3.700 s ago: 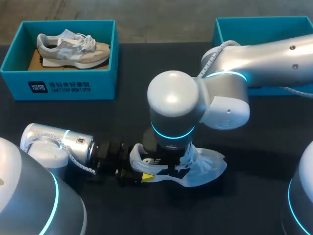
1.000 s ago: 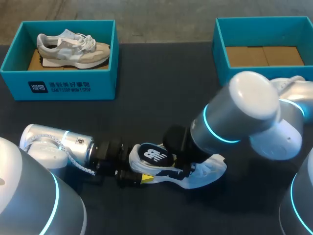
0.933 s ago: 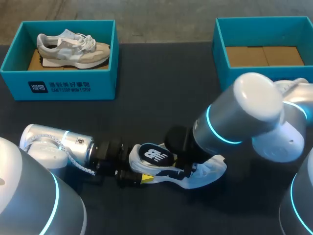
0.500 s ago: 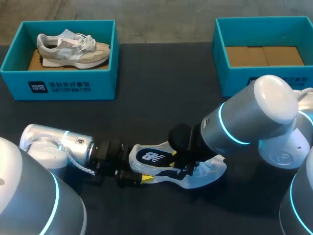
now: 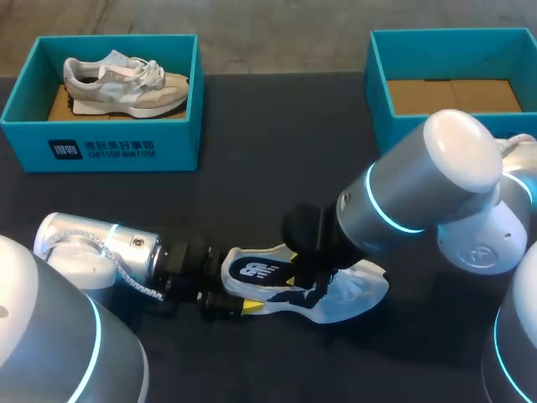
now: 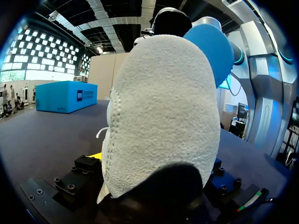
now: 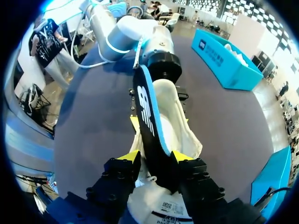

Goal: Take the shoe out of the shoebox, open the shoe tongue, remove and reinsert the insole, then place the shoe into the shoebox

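Observation:
A white shoe (image 5: 357,290) stands upright on the dark table, toe to the right. My left gripper (image 5: 239,284) is shut on its heel (image 6: 159,121); one yellow fingertip (image 6: 96,155) shows beside the heel. A dark insole (image 5: 256,270) with a blue edge and white logo rests partly in the shoe's opening. In the right wrist view the insole (image 7: 147,116) stands on edge between the fingers of my right gripper (image 7: 154,158), with the shoe (image 7: 175,126) under it. The right gripper (image 5: 302,277) hovers over the shoe's middle, open.
A teal shoebox (image 5: 101,149) at the back left holds another pale sneaker (image 5: 126,80). A second teal shoebox (image 5: 419,126) at the back right shows only its cardboard floor. My right arm's big elbow (image 5: 436,185) hangs in front of that box.
The right gripper's fingers have parted and let go of the insole, which has dropped lower into the shoe. The right arm's elbow has swung right. The left arm kept still.

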You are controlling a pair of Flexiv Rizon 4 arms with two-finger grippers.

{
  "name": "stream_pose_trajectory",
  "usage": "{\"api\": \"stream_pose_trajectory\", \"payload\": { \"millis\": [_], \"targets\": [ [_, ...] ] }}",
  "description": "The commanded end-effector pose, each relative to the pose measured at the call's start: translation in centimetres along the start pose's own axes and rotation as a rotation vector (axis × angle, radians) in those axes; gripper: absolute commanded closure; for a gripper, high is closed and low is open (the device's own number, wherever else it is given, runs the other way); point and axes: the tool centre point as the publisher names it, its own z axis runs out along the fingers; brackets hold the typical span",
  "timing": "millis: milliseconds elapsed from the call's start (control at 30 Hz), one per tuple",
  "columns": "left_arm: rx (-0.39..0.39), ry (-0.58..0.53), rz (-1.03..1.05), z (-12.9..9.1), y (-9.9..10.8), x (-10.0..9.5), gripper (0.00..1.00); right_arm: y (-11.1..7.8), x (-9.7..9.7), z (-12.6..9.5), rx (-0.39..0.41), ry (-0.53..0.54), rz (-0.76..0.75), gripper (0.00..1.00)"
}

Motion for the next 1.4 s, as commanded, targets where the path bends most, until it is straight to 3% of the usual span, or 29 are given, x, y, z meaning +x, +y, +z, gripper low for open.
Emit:
{"api": "stream_pose_trajectory", "payload": {
  "millis": [33,267,467,600,700,833,1400],
  "targets": [
    [0.001,-0.002,0.0,0.0,0.3,-0.2,1.0,0.6,0.5,-2.0,0.02,-0.014,-0.006,0.59],
    [0.001,-0.002,0.0,0.0,0.3,-0.2,1.0,1.4,0.6,-3.5,0.029,-0.017,-0.03,0.59],
    [0.001,-0.002,0.0,0.0,0.3,-0.2,1.0,2.7,-0.4,-4.5,0.032,0.023,-0.068,0.56],
    [0.001,-0.002,0.0,0.0,0.3,-0.2,1.0,3.6,-1.3,-4.2,0.014,0.084,-0.101,0.56],
    [0.001,-0.002,0.0,0.0,0.3,-0.2,1.0,4.0,-1.8,-3.8,0.027,0.132,-0.106,0.51],
    [0.001,-0.002,0.0,0.0,0.3,-0.2,1.0,4.5,-2.2,-3.4,0.039,0.171,-0.113,0.55],
    [0.001,-0.002,0.0,0.0,0.3,-0.2,1.0,6.2,-1.7,-1.3,0.066,0.298,-0.139,0.63]
  ]
}}
